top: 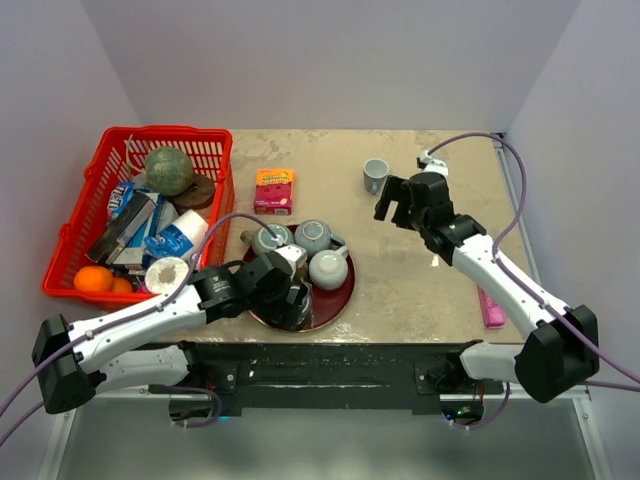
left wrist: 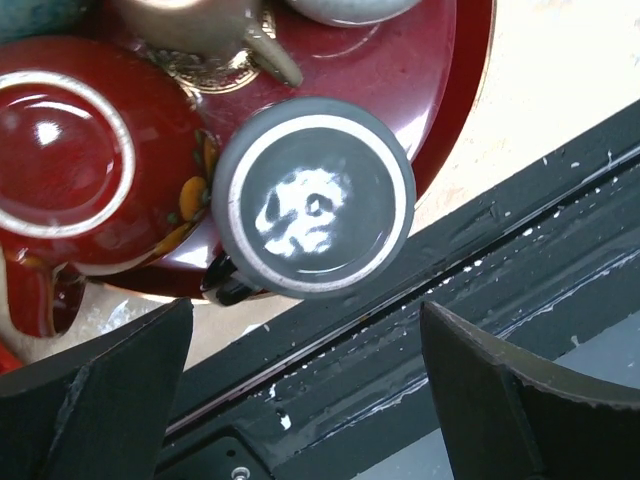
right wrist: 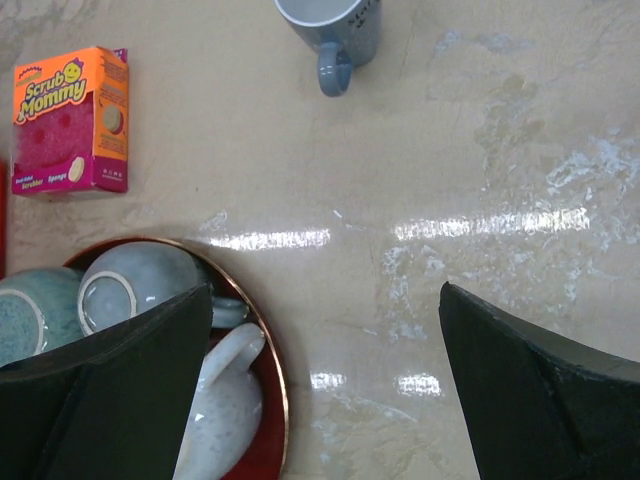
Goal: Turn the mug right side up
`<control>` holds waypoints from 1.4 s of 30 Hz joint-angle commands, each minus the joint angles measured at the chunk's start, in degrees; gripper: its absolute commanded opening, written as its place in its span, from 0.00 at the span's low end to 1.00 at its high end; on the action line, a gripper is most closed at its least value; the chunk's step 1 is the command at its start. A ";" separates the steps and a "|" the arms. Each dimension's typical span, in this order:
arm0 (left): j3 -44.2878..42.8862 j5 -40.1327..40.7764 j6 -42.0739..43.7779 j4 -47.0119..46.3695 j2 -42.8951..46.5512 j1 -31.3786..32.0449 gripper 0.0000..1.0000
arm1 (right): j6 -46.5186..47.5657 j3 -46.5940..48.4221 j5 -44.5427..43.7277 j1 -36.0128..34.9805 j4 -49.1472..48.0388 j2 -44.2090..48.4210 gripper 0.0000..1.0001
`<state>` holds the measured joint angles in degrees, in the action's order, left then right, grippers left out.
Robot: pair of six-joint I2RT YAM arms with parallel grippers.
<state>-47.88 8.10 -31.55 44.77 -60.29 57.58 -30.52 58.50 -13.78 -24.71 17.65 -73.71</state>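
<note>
Still upside down, the mug (top: 375,175) has yet to be turned, the left gripper (left wrist: 305,305) and right gripper (right wrist: 325,290) are spread wide and empty, and grasping it is needed next.

Pale walls (top: 330,60) are enclosing a beige marbled table (top: 400,290) at nine, twelve and three o'clock. Light is glinting off its top.

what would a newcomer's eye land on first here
A red basket crammed with odds and ends sits on the left. Near the front centre, a dark red tray holds upside-down mugs, the open left claw over it. One grey mug stands upright farther back, by the open right claw.
</note>
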 commanded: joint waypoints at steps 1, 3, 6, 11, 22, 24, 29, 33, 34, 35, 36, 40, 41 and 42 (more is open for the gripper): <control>-0.37 -1.95 3.25 -3.11 -1.75 0.51 0.99 | -0.76 -1.46 1.13 -0.08 2.38 4.10 0.99; -0.73 -2.12 3.34 -2.76 -3.34 0.51 0.99 | -0.68 -1.55 1.21 -0.08 3.18 4.89 0.99; -0.38 -5.02 4.74 -4.08 -5.01 0.51 0.99 | -0.15 -1.81 1.39 -0.08 4.06 6.73 0.99; -0.55 -5.64 5.18 -4.43 -8.69 0.51 0.99 | 0.82 -2.16 1.12 0.01 5.46 9.02 0.99; -0.02 -5.46 4.05 -6.71 -9.67 0.60 0.91 | 0.47 -3.65 1.21 0.01 8.36 12.98 0.99; 0.15 -6.43 3.52 -7.68 -9.23 0.78 0.81 | 0.38 -4.01 0.69 0.01 8.72 14.38 0.99; 0.33 -6.26 1.76 -9.53 -8.79 1.57 0.68 | -0.06 -5.59 0.07 0.10 9.77 16.76 0.99; 1.38 -5.29 1.32 -11.19 -9.05 1.74 0.64 | -0.59 -6.82 -0.63 0.10 10.21 17.90 0.99; 1.73 -5.20 1.32 -11.29 -9.49 1.83 0.63 | -0.76 -6.99 -0.72 0.10 10.21 18.16 0.99; 1.82 -4.33 1.32 -11.29 -9.75 1.92 0.61 | -0.85 -7.17 -0.81 0.10 10.39 18.25 0.99; 1.82 -3.88 1.32 -11.20 -9.93 2.01 0.60 | -0.94 -7.26 -0.90 0.01 10.47 18.25 0.99; 2.61 0.95 0.44 -9.97 -10.63 2.71 0.50 | -1.29 -7.61 -1.08 0.01 10.56 18.43 0.99; 2.79 2.17 0.26 -9.97 -10.64 2.88 0.49 | -1.21 -7.70 -0.72 0.10 10.39 18.52 0.98; 3.05 2.97 -0.26 -10.32 -10.55 3.06 0.47 | -1.12 -7.61 -0.29 0.10 10.30 18.26 0.98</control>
<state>-45.95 5.76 -29.76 36.01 -70.59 59.88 -30.94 51.07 -13.13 -24.69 28.21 -56.45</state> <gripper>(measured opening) 0.500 0.986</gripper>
